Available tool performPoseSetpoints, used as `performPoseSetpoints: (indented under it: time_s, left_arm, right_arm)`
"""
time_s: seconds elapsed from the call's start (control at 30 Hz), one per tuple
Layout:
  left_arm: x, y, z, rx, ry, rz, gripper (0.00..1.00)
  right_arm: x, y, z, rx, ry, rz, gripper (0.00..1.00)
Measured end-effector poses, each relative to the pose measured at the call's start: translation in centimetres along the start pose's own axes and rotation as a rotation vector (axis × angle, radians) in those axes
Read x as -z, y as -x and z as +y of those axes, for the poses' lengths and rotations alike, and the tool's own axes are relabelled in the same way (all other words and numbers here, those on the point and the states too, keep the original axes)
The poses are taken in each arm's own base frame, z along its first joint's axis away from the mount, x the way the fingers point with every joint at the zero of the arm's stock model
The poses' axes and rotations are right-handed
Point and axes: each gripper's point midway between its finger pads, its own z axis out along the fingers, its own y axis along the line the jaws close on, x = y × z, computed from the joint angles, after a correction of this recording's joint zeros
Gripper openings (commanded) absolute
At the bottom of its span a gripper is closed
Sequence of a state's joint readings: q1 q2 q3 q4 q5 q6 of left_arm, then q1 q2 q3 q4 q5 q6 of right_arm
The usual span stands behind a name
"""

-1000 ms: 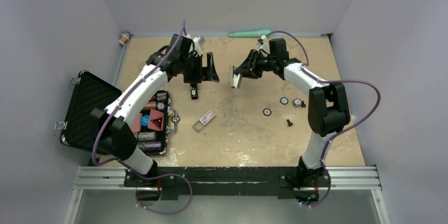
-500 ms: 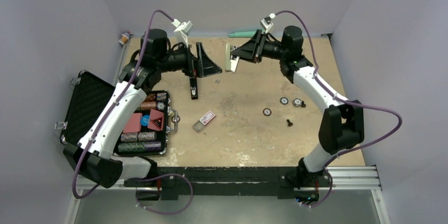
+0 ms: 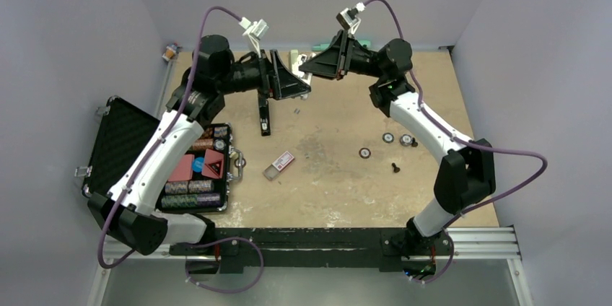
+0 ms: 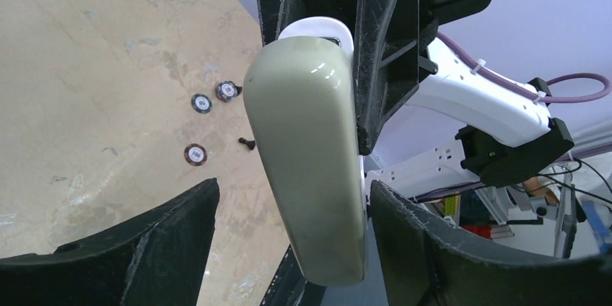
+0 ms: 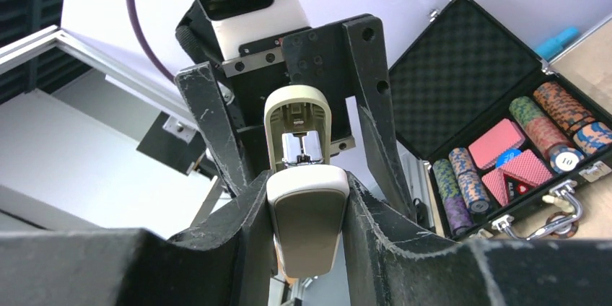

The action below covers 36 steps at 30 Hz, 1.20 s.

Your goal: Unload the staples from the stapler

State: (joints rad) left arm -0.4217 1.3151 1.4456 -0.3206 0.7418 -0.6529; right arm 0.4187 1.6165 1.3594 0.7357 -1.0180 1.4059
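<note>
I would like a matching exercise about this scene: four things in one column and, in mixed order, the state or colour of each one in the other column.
Things:
1. pale piece
2. stapler
3. box
4. case

States:
a. open, with chips inside
b. clamped in the right tool
c. black, lying on the table
d. clear, with a red-and-white label

Pairs: 1-b, 2-c, 3-d, 4-a.
</note>
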Motion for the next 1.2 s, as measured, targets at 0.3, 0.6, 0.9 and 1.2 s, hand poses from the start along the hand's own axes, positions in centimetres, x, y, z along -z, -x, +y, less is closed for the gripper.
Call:
performPoseSetpoints:
  time_s: [0.3, 0.6, 0.9, 1.2]
  left_arm:
    - [-0.6, 0.1, -1.8, 0.002, -0.044, 0.015, 0.15]
    - [-1.1, -0.2, -1.1, 0.059, -0.023, 0.051, 0.0]
    - [-1.1, -1.0, 0.9, 0.065, 0.075, 0.073, 0.0]
    - [-0.2, -2.2, 4.1, 0.085, 0.254, 0.094, 0.0]
  right_arm:
    - [0.0, 0.1, 0.6, 0.019, 0.027, 0.002, 0.0]
    - [0.1, 0.2, 0.1, 0.055, 0.036, 0.008, 0.38]
    - [0.4, -0.2, -1.8, -0.016, -0.027, 0.046, 0.95]
    - [3.9, 1.9, -9.0, -0.107, -0.338, -0.023, 0.96]
